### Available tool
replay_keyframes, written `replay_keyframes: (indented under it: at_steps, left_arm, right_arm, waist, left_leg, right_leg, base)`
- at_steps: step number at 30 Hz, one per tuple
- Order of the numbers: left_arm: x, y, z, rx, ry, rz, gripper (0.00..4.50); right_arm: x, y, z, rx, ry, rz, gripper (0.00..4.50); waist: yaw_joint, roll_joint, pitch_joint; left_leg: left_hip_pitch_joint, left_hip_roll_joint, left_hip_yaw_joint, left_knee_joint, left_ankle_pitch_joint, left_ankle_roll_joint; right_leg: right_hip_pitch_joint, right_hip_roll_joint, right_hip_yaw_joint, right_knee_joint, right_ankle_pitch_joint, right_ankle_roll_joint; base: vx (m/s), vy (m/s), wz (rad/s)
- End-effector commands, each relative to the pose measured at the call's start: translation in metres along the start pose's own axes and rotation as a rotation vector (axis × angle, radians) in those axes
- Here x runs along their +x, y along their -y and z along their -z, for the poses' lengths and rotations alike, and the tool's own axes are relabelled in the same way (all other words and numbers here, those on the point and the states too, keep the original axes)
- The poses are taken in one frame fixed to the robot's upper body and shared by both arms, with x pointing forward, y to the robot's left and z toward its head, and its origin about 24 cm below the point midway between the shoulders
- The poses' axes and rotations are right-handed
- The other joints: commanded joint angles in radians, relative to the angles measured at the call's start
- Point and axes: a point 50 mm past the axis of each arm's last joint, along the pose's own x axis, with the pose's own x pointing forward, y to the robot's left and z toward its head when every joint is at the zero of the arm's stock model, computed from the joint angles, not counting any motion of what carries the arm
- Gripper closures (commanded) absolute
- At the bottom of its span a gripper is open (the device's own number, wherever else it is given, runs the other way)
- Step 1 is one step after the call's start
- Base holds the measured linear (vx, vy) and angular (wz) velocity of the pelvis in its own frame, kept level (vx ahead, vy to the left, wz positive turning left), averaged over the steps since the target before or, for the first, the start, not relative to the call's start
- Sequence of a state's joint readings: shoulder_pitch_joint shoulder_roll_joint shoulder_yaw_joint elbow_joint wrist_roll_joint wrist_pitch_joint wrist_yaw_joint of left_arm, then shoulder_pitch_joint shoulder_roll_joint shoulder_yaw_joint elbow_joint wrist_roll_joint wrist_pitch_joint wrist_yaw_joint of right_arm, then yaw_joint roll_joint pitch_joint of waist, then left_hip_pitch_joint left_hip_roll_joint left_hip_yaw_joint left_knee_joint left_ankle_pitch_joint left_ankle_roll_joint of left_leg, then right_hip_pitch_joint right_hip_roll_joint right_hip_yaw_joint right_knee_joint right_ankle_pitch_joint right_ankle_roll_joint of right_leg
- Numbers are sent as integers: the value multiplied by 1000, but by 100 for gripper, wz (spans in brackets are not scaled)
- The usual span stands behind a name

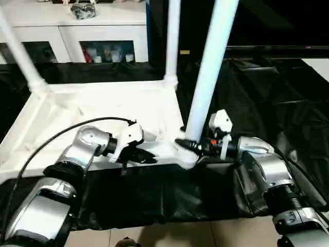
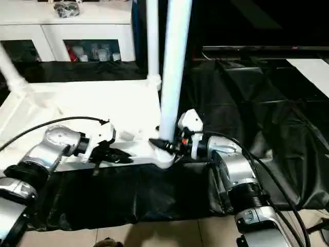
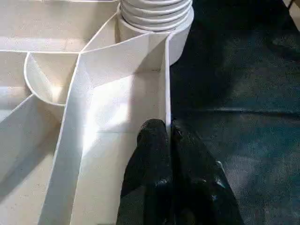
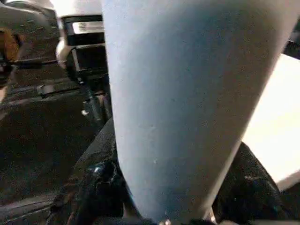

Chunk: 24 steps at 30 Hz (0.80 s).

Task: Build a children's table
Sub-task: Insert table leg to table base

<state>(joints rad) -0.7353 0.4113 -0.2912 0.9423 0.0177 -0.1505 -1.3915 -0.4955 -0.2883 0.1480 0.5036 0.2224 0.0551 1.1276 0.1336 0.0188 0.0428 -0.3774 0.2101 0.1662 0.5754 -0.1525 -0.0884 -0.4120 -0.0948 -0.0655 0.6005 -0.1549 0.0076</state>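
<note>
The children's table lies upside down on a black cloth, its ribbed white top [image 1: 128, 108] facing up. Three white tube legs stand in corner sockets: far left [image 1: 20, 51], far right [image 1: 172, 41] and near right [image 1: 211, 67]. My left gripper [image 1: 146, 157] is at the top's near edge, shut on the thin rim wall [image 3: 166, 93], with one black finger [image 3: 150, 154] on each side. My right gripper [image 1: 187, 145] is shut on the base of the near right leg [image 4: 187, 93], just above its socket, with a finger [image 4: 93, 187] on either side of the tube.
A white cabinet [image 1: 77, 31] with glass doors stands behind the table, a dark bundle [image 1: 84, 9] on top. The black cloth [image 1: 154, 195] spreads far to the right. Bare floor [image 1: 205, 234] shows at the near edge. A black cable [image 1: 46, 141] runs along my left arm.
</note>
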Motion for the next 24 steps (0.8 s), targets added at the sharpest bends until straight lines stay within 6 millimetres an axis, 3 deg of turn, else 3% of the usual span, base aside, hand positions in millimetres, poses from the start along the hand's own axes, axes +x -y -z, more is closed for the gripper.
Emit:
replay_keyframes:
  at_steps: [1,4,7,8,10,12,14,15,16,17,19,20,24]
  left_arm:
    - [-7,-12,-22,78,20,-39,450]
    - [-8,-15,-25,62,38,-73,450]
    - [-5,-22,-31,27,84,-155,450]
    - [-3,-28,-37,-4,117,-227,450]
    - [-1,-31,-40,-21,124,-268,450]
    - [3,-37,-45,-46,127,-334,450]
    - [4,-40,-49,-58,129,-380,450]
    - [6,-42,-52,-72,135,-417,450]
    - [13,-46,-58,-101,126,-487,450]
    - [13,-46,-58,-101,126,-487,450]
    - [20,-45,-62,-109,125,-493,450]
    - [35,-39,-67,-102,131,-460,450]
    - [44,-35,-68,-85,120,-438,450]
  right_arm:
    - [5,-14,30,91,-108,-78,262]
    - [7,-13,29,91,-98,-71,262]
    - [11,-3,28,95,-78,42,262]
    - [14,9,26,101,-71,177,262]
    - [16,16,25,104,-70,263,262]
    - [20,26,23,126,-62,389,262]
    - [22,30,22,138,-61,442,262]
    - [25,32,22,149,-66,481,262]
    - [32,35,27,190,-119,562,262]
    - [32,35,27,190,-119,562,262]
    - [37,35,29,209,-150,599,262]
    - [46,33,33,262,-170,627,262]
    - [53,31,33,290,-168,633,262]
  waist:
    - [0,1,-59]
    - [4,0,-56]
    - [4,-3,-55]
    - [-1,-4,-52]
    - [-6,-2,-51]
    - [-12,-5,-52]
    - [-17,-7,-53]
    - [-24,-7,-57]
    - [-23,-9,-57]
    - [-26,-8,-58]
    - [-25,-7,-59]
    - [-24,-11,-61]
    - [-23,-8,-64]
  left_leg:
    - [20,17,1,-78,-412,-1]
    - [22,16,2,-78,-423,-4]
    - [24,16,0,-78,-431,-10]
    - [28,13,-4,-78,-455,-20]
    - [31,11,-7,-77,-465,-30]
    - [25,10,-12,-80,-461,-41]
    - [22,9,-12,-82,-455,-38]
    - [21,11,-10,-82,-435,-35]
    - [20,10,-7,-81,-424,-30]
    - [17,9,-4,-80,-391,-27]
    - [17,10,-1,-78,-373,-21]
    - [15,11,2,-77,-347,-12]
    - [11,8,6,-73,-290,6]
  right_leg:
    - [40,-48,31,-81,-404,-194]
    - [38,-49,31,-86,-440,-184]
    - [34,-53,32,-89,-482,-175]
    - [31,-55,27,-96,-547,-159]
    - [27,-56,25,-102,-597,-138]
    - [33,-56,21,-100,-594,-131]
    - [35,-53,20,-101,-569,-131]
    - [35,-51,24,-93,-482,-162]
    - [37,-48,26,-93,-454,-169]
    - [39,-45,28,-82,-384,-193]
    - [40,-46,29,-78,-349,-205]
    - [45,-46,31,-75,-305,-216]
    - [51,-43,30,-68,-217,-232]
  base:
    - [0,0,0]
    - [0,0,0]
    - [0,0,0]
    - [0,0,0]
    - [0,0,0]
    - [0,0,0]
    - [0,0,0]
    - [0,0,0]
    - [0,0,0]
    - [0,0,0]
    - [0,0,0]
    - [0,0,0]
    - [0,0,0]
